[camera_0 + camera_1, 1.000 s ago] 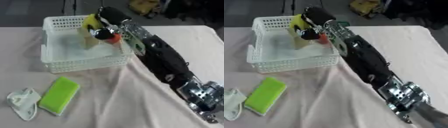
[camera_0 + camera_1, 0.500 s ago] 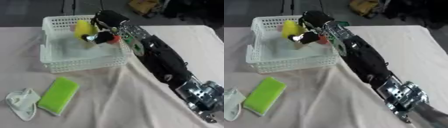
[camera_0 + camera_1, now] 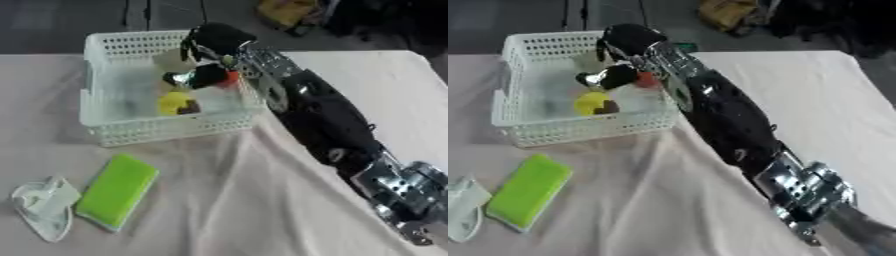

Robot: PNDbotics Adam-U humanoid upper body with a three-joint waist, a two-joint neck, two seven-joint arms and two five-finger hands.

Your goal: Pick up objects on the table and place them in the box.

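- Right hand (image 3: pixel 208 60) hangs over the white basket (image 3: pixel 114 131), fingers spread, holding nothing.
- Yellow object (image 3: pixel 175 102) lies just below it, inside.
- Best lift straight up, clearing the rim.

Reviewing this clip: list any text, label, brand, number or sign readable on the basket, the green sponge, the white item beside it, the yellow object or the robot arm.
None can be read.
White basket: no print visible.
Green sponge: plain.
White item: no legible marking.
Yellow object in the basket: blurred, nothing readable.
Right hand and arm: no legible label.
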